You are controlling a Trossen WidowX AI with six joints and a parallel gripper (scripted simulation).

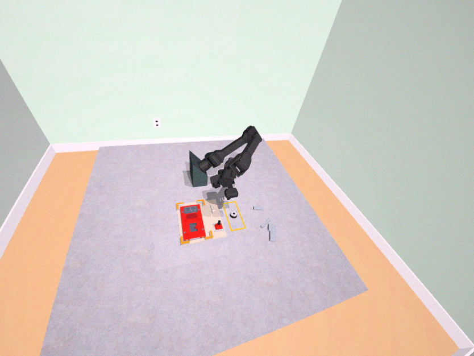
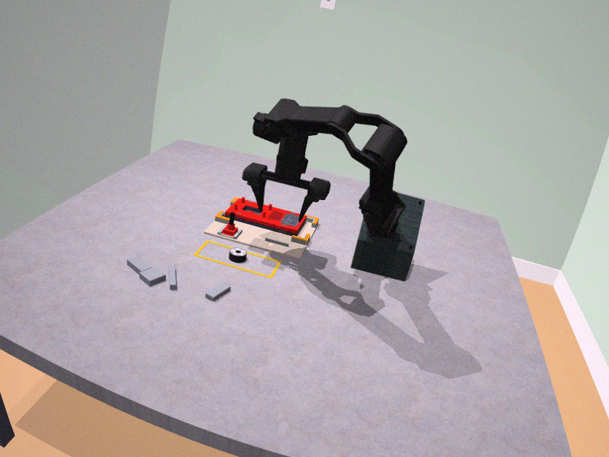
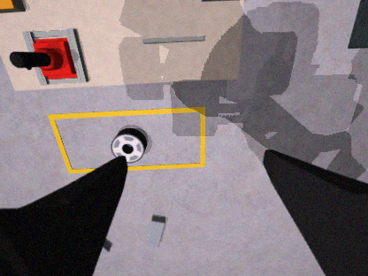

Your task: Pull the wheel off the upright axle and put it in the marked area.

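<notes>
The wheel (image 1: 233, 214) (image 2: 237, 255) (image 3: 128, 141), with a black tyre and pale face, lies flat on the table inside the yellow outline of the marked area (image 1: 238, 229) (image 2: 275, 269) (image 3: 203, 137). It is clear of the yellow lines. The black upright axle (image 1: 219, 222) (image 2: 231, 218) (image 3: 31, 59) stands bare on its red base. My gripper (image 2: 281, 215) (image 3: 195, 158) is wide open and empty, raised above the table and apart from the wheel. In the wrist view its left fingertip slightly overlaps the wheel's edge. In the top view the fingertips are hard to make out.
The cream board (image 1: 210, 218) (image 2: 255, 242) (image 3: 102, 66) beside the marked area carries the axle base and a red plate (image 1: 188, 222) (image 2: 275, 216) between orange corner pieces. Several grey blocks (image 1: 271, 232) (image 2: 217, 290) (image 3: 155, 232) lie on the outline's other side. The dark arm mount (image 1: 199, 178) (image 2: 383, 255) stands nearby.
</notes>
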